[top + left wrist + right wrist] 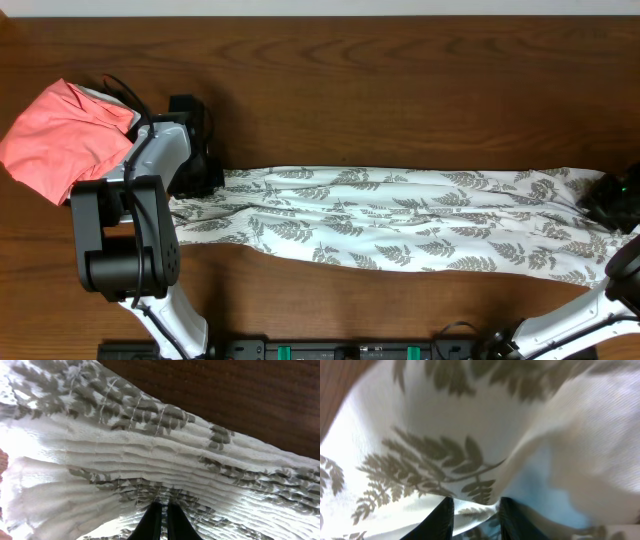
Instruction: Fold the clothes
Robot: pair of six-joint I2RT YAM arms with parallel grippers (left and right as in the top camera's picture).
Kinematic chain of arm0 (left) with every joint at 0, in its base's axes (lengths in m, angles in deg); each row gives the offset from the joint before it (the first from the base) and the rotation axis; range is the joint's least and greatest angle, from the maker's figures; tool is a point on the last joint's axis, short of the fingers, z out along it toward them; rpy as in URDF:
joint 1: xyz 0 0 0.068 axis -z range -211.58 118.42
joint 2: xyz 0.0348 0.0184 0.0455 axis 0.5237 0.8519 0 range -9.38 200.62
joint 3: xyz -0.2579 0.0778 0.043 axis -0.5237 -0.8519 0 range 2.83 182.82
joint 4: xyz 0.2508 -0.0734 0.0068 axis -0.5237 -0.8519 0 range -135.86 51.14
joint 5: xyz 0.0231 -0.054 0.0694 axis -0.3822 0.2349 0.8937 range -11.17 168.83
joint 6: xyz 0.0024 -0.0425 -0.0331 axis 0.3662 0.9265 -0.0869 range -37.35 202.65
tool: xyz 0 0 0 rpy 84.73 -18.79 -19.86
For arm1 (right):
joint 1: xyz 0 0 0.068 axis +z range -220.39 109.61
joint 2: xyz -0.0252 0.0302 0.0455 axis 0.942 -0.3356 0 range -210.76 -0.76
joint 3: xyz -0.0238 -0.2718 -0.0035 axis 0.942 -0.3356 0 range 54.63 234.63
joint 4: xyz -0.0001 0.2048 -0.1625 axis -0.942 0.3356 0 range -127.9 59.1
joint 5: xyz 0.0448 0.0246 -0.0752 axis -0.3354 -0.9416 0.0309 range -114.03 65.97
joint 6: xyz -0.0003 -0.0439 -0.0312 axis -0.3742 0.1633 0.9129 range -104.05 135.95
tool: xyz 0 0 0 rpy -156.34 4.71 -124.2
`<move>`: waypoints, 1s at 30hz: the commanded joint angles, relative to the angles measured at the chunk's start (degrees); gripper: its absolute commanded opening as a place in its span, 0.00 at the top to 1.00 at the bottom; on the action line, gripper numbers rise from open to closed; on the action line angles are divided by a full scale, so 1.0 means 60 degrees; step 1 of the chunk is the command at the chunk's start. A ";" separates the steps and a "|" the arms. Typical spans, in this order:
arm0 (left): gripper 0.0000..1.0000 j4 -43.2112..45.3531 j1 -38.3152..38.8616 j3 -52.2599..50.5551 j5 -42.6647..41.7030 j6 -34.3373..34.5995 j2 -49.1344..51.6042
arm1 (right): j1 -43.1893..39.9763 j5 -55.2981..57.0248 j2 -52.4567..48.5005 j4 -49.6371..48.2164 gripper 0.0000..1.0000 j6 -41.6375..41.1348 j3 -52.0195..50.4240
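Observation:
The clothes, a long white dress (400,230) with grey-green fern print, lies stretched out left to right across the wooden table (400,90). My left gripper (205,178) is at its left end. In the left wrist view the fingers (161,508) are shut on the gathered, ribbed fabric (150,450). My right gripper (603,200) is at the dress's right end, near the table's right edge. In the right wrist view its fingers (475,506) are part open over a bunched fold of the printed fabric (445,435).
A plain coral-pink garment (60,135) lies at the far left of the table, just behind my left arm. Both arm bases stand along the front edge. Bare wood shows behind and in front of the dress.

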 commanded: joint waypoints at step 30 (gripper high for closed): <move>0.50 0.0444 -0.0120 0.0681 -0.0463 0.0076 -0.2208 | 0.0142 -0.1727 0.0412 0.3457 0.48 0.1395 0.4619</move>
